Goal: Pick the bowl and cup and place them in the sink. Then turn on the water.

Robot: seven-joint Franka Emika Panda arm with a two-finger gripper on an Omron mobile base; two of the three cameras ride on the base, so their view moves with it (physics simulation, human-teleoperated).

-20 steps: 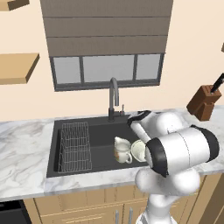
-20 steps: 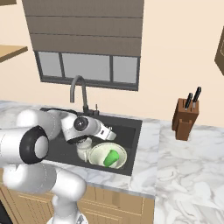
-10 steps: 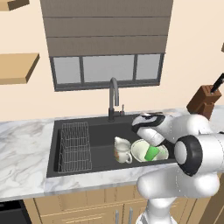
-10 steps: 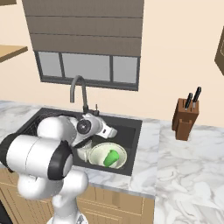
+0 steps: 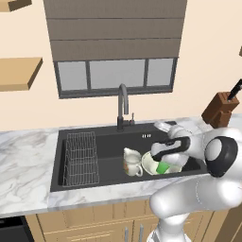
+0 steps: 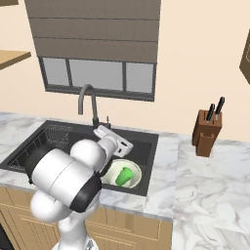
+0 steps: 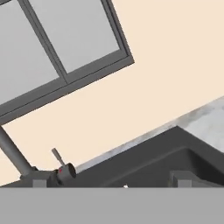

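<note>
The pale bowl [image 5: 150,163] [image 6: 113,172] sits on the floor of the black sink [image 5: 108,166] [image 6: 142,141], at its right end. The green cup [image 5: 163,168] [image 6: 124,177] lies inside the bowl. My gripper [image 7: 111,183] [image 5: 161,126] hovers above and behind the bowl and faces the back wall. It is open, with nothing between its fingertips [image 7: 183,178]. The dark gooseneck faucet [image 5: 124,101] [image 6: 88,97] [image 7: 11,151] stands at the sink's back rim. Its small side lever [image 7: 57,155] [image 5: 133,117] is ahead of the gripper and off to one side. No water runs.
A cream jug [image 5: 131,162] stands in the sink just left of the bowl. A wire rack [image 5: 81,158] [image 6: 49,139] fills the sink's left end. A knife block [image 5: 220,108] [image 6: 205,132] stands on the marble counter to the right. A window lies behind the faucet.
The hand has lifted away from the bowl and turned toward the back wall near the faucet. The jaws stayed open. Bowl, cup and jug have not moved.
</note>
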